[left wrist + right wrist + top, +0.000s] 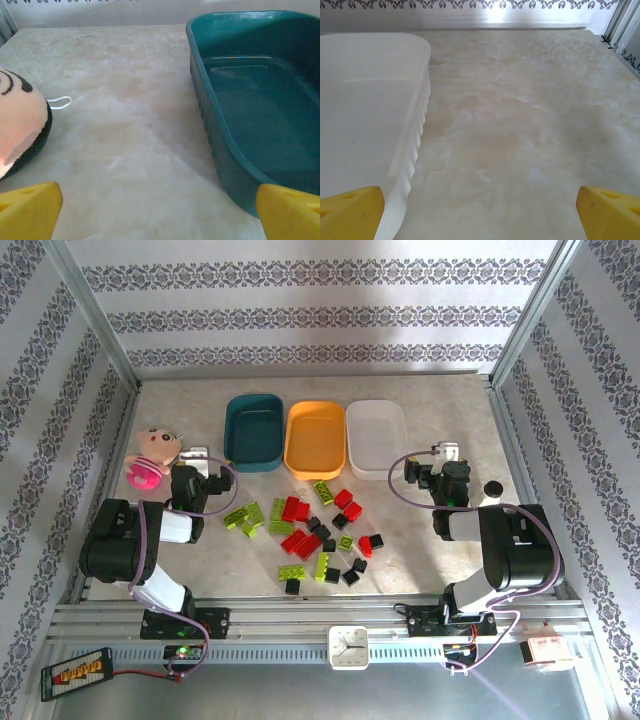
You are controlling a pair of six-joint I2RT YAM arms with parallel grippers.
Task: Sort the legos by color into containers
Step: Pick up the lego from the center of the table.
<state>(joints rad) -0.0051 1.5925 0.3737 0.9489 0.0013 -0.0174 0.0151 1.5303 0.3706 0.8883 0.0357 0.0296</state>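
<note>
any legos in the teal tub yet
No, the teal tub is bare inside; the legos lie loose on the table.

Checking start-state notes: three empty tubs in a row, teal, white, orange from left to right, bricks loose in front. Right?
Order is wrong: the top view shows teal tub, orange tub, then white tub. All empty, bricks loose in front.

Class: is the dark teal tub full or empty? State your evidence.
Empty: the teal tub shows a bare floor from above and close up; the legos lie on the table.
</note>
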